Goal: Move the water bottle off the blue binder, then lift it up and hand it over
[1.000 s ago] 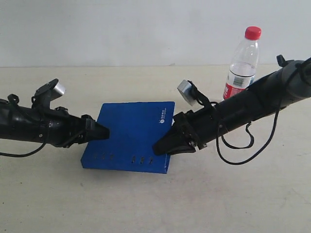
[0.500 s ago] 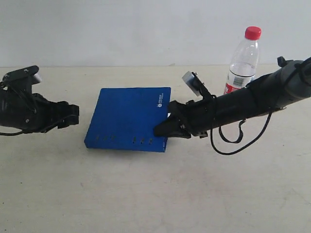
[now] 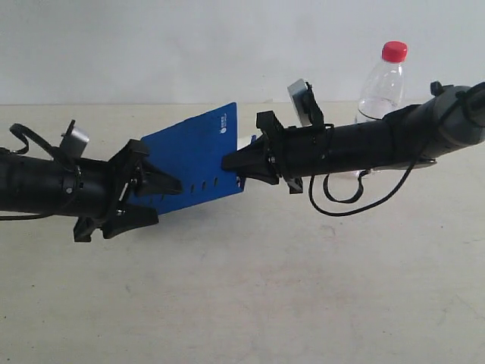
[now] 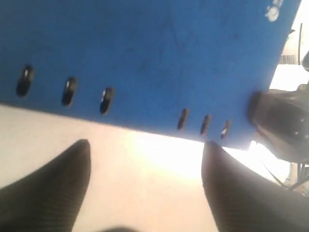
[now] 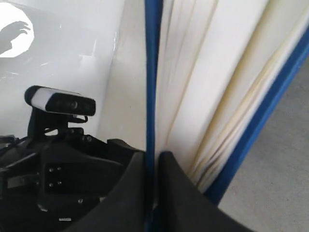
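The blue binder (image 3: 198, 154) hangs tilted above the table, its logo corner up and its rivets low. My right gripper (image 3: 229, 161) is shut on the binder's cover edge (image 5: 152, 72), with white pages (image 5: 212, 67) fanned beside the right gripper (image 5: 152, 155). My left gripper (image 3: 168, 200) stands open at the rivet edge of the binder (image 4: 145, 58); nothing lies between the jaws of the left gripper (image 4: 146, 143). The water bottle (image 3: 383, 76), clear with a red cap, stands at the back right, its lower half hidden behind my right arm.
The beige table (image 3: 265, 288) stretches in front of both arms. A white wall (image 3: 189, 45) closes off the back. The left arm's wrist camera (image 5: 60, 101) shows beyond the binder in the right wrist view.
The binder has gone from flat on the table to raised and tilted in my right gripper. My left arm has swung back in toward the binder's rivet edge. The bottle has not moved.
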Robot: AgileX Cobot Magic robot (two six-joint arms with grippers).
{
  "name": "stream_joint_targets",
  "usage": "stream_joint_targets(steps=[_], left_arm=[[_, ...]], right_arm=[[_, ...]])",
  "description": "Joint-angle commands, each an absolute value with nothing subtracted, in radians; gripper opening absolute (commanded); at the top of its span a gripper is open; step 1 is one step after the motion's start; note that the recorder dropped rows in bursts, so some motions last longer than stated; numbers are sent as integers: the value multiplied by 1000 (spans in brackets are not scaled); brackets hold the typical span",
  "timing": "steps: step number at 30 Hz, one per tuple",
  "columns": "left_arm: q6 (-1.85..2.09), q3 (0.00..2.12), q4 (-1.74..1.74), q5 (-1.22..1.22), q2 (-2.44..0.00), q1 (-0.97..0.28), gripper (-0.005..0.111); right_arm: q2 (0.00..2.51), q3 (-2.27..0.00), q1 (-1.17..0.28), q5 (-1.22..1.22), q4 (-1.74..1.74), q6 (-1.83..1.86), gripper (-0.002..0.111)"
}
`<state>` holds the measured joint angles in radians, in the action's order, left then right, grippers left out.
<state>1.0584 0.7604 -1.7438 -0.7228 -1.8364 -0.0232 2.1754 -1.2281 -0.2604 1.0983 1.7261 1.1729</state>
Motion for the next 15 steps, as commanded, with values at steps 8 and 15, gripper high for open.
stream_joint_targets(steps=[8, 15], left_arm=[[961, 822, -1744, -800, -1886, -24, 62], [955, 915, -1744, -716, -1888, -24, 62]], right_arm=[[2162, -1338, -289, 1047, 1744, 1056, 0], [2165, -1338, -380, 1022, 1744, 1032, 0]])
